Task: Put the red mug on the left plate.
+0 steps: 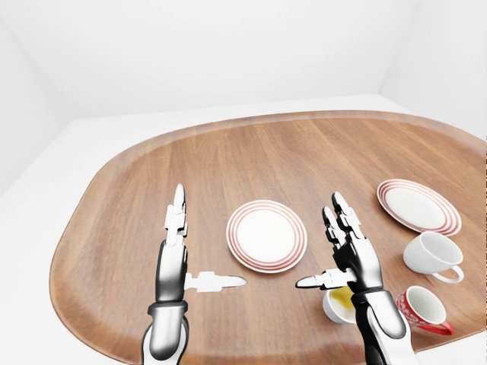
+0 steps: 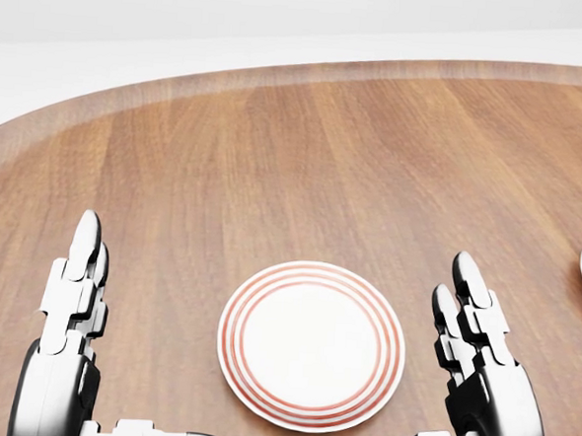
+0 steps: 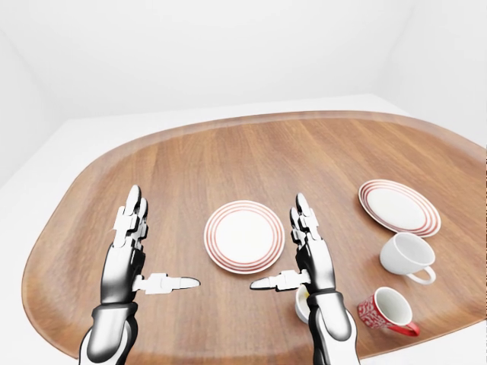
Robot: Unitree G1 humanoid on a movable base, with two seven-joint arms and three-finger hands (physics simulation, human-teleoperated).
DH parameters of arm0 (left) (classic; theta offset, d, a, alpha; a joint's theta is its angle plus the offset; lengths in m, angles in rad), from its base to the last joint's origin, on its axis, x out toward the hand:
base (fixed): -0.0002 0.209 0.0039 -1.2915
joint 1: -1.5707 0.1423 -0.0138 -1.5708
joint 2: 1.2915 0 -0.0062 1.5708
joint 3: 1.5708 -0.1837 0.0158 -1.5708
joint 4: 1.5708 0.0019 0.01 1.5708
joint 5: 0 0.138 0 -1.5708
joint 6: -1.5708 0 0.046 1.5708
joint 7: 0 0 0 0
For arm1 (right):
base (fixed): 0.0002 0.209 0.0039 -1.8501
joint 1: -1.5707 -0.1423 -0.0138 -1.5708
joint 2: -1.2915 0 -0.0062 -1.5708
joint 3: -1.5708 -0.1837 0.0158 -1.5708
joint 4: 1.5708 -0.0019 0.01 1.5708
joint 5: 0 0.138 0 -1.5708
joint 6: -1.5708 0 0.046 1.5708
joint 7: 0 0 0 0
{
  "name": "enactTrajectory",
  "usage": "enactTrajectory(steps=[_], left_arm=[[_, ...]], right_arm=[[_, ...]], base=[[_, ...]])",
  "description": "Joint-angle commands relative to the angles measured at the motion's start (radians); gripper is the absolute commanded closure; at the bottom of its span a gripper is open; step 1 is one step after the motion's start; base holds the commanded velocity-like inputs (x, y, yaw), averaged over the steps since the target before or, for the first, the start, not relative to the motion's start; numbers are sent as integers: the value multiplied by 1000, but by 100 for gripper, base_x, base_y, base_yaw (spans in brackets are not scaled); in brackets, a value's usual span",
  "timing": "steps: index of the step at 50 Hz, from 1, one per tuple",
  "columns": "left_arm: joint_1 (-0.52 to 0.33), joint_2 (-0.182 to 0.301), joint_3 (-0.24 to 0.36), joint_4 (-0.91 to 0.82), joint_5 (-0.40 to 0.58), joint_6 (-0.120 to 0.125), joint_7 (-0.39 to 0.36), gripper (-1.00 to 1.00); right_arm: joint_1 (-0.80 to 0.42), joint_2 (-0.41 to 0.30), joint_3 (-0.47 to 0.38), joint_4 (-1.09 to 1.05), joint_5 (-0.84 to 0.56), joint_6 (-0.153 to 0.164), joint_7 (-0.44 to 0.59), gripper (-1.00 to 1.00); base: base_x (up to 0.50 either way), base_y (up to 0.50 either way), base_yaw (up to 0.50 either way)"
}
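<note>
Wood grain fills most of my left-eye view: the oval table [image 1: 137,182] carries everything. The left plate [image 1: 266,236], white with red rings, sits at centre frame between my two raised hands. My left hand [image 1: 176,242] stands to its left with fingers straight up and thumb stuck out sideways, holding nothing. My right hand [image 1: 346,247] is spread the same way just right of the plate, also empty. The red mug [image 1: 423,309] stands at lower right, upright with its mouth facing up, well apart from that hand and below it in frame. A white mug [image 1: 432,254] stands above it, a second ringed plate [image 1: 418,206] higher still, and a small cup with something yellow inside [image 1: 337,304] is partly hidden behind my right forearm.

Head view shows little more: the plate low at centre, both hands splayed at the bottom corners, a sliver of the other plate at the right edge, no mug at all.

Right-eye view gives the clearest look at the mug, lower right, handle pointing down-right, beyond the small cup from my wrist.

I judge the reach has not begun. Next I must swing the right hand down and right, past the small cup without knocking it, and close around the mug's body.
</note>
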Motion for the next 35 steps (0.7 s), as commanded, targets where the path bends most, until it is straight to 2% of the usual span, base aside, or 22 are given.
enactTrajectory(steps=[1,2,4,6,7,8,10,12,13,14,17,22,23,24,28,30,31,32,33,34,35], left_arm=[[0,0,-2,1,1,0,1,-100],[-1,0,-1,2,1,0,2,-100],[-2,0,-1,3,-1,0,2,-100],[-3,0,-1,4,1,0,2,-100],[-4,0,0,6,0,0,2,-100],[-5,-1,1,8,-1,0,1,-100],[-11,-3,2,13,2,0,3,-100],[-14,-5,-1,14,7,0,5,-100],[-22,-6,-8,25,17,0,7,-100],[-26,-5,-8,32,16,0,7,-100],[-41,-8,0,52,12,0,5,-100],[-40,-11,-5,51,20,0,6,-100],[-40,-10,-5,51,20,0,6,-100],[-44,-10,-6,56,21,0,6,-100],[-50,-11,-3,69,19,0,3,-100],[-47,-11,0,66,17,0,2,-100],[-46,-11,1,64,16,0,1,-100],[-45,-11,1,63,17,0,2,-100],[-45,-12,0,62,18,0,2,-100],[-45,-12,0,62,18,0,2,-100],[-50,-13,0,66,20,0,2,-100]], right_arm=[[1,-2,3,5,-18,-9,-3,-100],[-3,-2,4,11,-21,-7,-6,-100],[-18,10,-13,27,-45,-24,-60,-100],[-12,12,-26,23,16,-43,-41,-100],[-21,4,-30,26,12,-19,-43,-100],[-24,3,-30,26,8,-20,-43,-100],[-31,-6,-24,7,-52,5,-62,-100],[-27,-10,-24,-19,-81,7,-59,-100],[-19,-32,-35,-114,-204,40,-92,-100],[-24,-35,-43,-149,-258,62,-88,-100],[-64,-58,-70,-218,-420,62,-30,-100],[-107,-121,-87,-169,-857,62,27,-100],[-110,-107,-98,-166,-870,62,39,-100],[-127,-134,-129,-164,-905,62,107,-100],[-168,-154,-213,-146,-997,62,193,-100],[-182,-191,-261,-120,-1030,62,262,-100],[-184,-198,-278,-111,-1045,52,272,-100],[-169,-218,-302,-101,-1061,6,287,-100],[-140,-239,-346,-114,-993,-78,332,-100],[-146,-226,-362,-113,-995,-99,345,-100],[-143,-250,-411,-125,-925,-112,416,-100]], base=[[42,-36,0],[45,-33,0],[50,-4,0],[0,0,0],[0,0,0],[0,0,0],[0,0,0],[0,0,0],[0,0,0],[0,0,0],[0,0,0],[0,0,0],[0,0,0],[0,0,0],[0,0,0],[0,0,0],[0,0,0],[0,0,0],[0,0,0],[0,0,0],[0,0,0]])
